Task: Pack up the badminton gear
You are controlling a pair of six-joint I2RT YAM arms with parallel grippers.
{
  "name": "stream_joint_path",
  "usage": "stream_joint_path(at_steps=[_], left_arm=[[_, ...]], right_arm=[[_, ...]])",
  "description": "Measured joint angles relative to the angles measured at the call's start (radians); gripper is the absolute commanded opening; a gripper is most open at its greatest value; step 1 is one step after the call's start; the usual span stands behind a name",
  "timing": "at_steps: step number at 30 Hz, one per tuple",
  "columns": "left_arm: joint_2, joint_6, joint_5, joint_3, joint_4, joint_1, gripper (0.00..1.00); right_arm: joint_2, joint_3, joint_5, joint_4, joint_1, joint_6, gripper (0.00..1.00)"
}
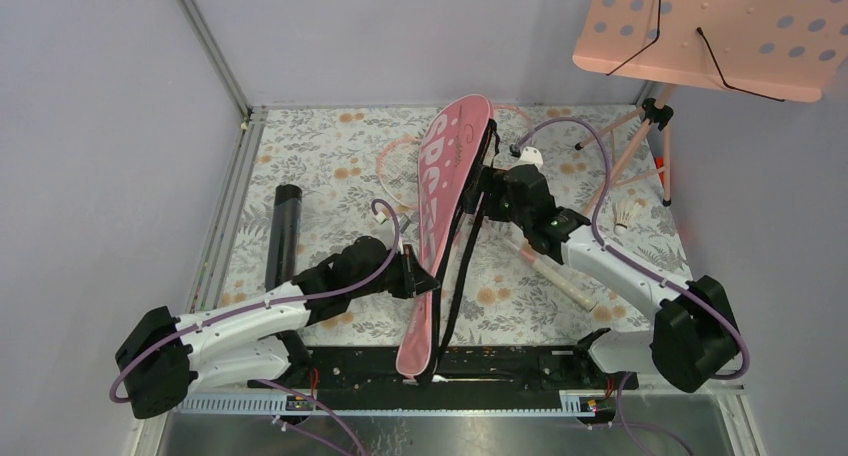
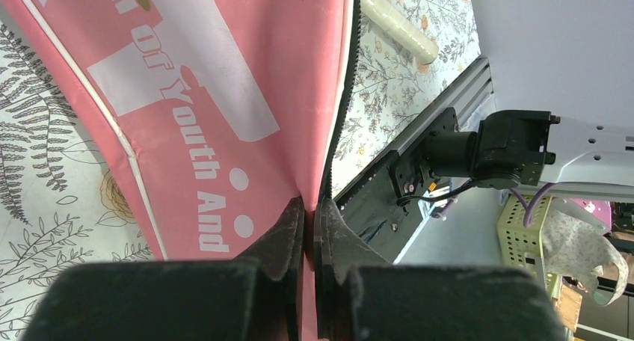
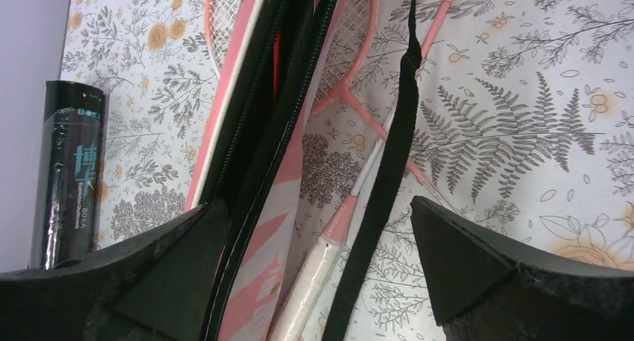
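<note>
The long pink racket bag (image 1: 440,206) lies on edge across the floral table, its zip mouth (image 3: 277,79) gaping. My left gripper (image 1: 425,276) is shut on the bag's pink edge (image 2: 310,206) near the zip. My right gripper (image 1: 490,191) hangs open above the bag's upper half (image 3: 318,206), one finger by the open mouth. Between its fingers lie a racket's pale handle (image 3: 321,270) and the bag's black strap (image 3: 389,176). Pink racket heads (image 1: 400,166) show beside and under the bag. A black tube (image 1: 285,231) lies to the left. A white shuttlecock (image 1: 628,214) sits at the right.
The pink perforated music stand (image 1: 710,31) hangs over the back right corner, its tripod legs (image 1: 640,146) standing on the table. A metal rail (image 1: 225,236) borders the left side. The black base plate (image 1: 500,366) runs along the near edge.
</note>
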Motion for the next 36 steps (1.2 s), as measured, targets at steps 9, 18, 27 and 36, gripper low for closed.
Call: stream_joint_path(at_steps=[9, 18, 27, 36], left_arm=[[0.002, -0.001, 0.010, 0.000, 0.018, 0.000, 0.00], [0.018, -0.001, 0.023, 0.000, 0.030, 0.000, 0.00], [0.021, 0.043, -0.054, 0.051, -0.050, -0.003, 0.98], [0.154, 0.122, -0.224, 0.270, -0.165, -0.002, 0.99]], right_arm=[[0.101, 0.004, -0.069, 0.068, -0.003, 0.042, 0.87], [0.183, 0.004, -0.264, 0.203, -0.004, 0.115, 0.00], [0.147, 0.009, -0.313, 0.138, 0.003, 0.084, 0.00], [0.057, 0.068, -0.249, -0.026, 0.081, 0.034, 0.00]])
